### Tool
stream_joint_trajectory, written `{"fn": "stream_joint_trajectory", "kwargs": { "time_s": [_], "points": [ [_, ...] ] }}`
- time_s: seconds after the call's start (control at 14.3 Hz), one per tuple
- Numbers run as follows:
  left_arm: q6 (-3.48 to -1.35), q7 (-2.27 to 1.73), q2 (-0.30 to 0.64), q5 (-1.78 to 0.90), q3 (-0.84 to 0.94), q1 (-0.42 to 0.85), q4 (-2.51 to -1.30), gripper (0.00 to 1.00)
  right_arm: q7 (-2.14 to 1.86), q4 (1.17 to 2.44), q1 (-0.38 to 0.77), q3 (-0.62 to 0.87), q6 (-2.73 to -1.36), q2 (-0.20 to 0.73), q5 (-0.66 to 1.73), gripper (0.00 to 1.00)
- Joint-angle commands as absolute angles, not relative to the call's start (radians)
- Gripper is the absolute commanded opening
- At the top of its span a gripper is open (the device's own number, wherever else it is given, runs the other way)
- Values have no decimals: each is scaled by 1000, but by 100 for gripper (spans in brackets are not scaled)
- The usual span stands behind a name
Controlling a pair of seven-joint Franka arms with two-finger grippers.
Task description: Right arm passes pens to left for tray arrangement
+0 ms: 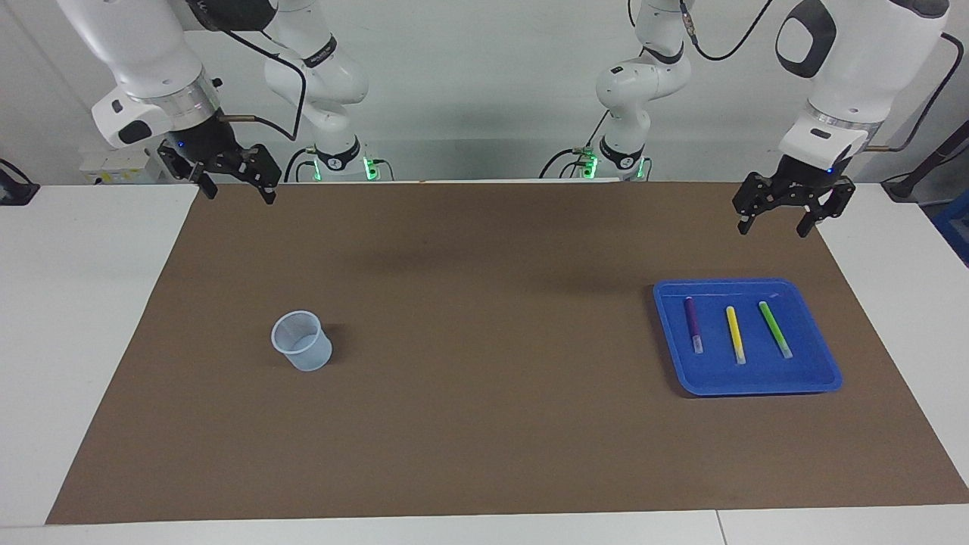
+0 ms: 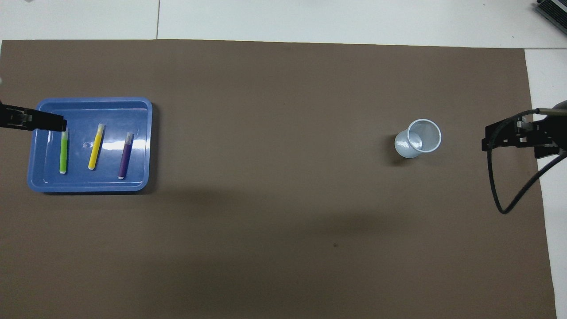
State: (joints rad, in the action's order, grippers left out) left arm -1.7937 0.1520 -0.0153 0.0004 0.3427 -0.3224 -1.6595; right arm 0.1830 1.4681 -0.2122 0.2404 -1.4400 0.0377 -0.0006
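The blue tray [image 1: 757, 376] lies on the brown mat at the left arm's end of the table. Three pens lie side by side in it: purple [image 1: 692, 322], yellow [image 1: 734, 333] and green [image 1: 774, 328]. In the overhead view the tray [image 2: 137, 116] holds the green [image 2: 64, 153], yellow [image 2: 95, 147] and purple [image 2: 126, 155] pens. My left gripper [image 1: 772, 225] is open and empty, raised over the mat by the tray's rim. My right gripper [image 1: 237, 194] is open and empty, raised over the mat's edge at the right arm's end.
A small translucent bluish cup [image 1: 303, 342] stands upright on the mat toward the right arm's end; it also shows in the overhead view [image 2: 418, 138]. A black cable [image 2: 500, 195] hangs from the right arm. White table borders the brown mat [image 1: 484, 424].
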Motion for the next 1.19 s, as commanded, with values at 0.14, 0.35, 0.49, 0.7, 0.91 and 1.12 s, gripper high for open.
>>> {"fn": "stream_joint_trajectory", "kwargs": {
  "time_s": [0.14,0.35,0.49,0.7,0.91,1.12],
  "points": [
    [-1760,137,-41,23,334,-324,-1669,100,160,1489,-218,244,-1440,21,5,100],
    [-1688,135,-109,25,341,-319,-1649,100,140,1489,-216,236,-1439,21,5,100],
    [-1675,133,-165,23,342,-319,-1663,100,117,1488,-210,230,-1440,23,6,100],
    [-1672,132,-170,21,337,-321,-1674,100,120,1488,-122,142,-1440,21,5,100],
    [-1692,133,-172,21,337,-321,-1687,100,117,1488,-40,54,-1440,20,5,100],
    [-1720,135,-187,18,337,-318,-1721,100,121,1486,-40,55,-1440,20,8,100]
  ]
}}
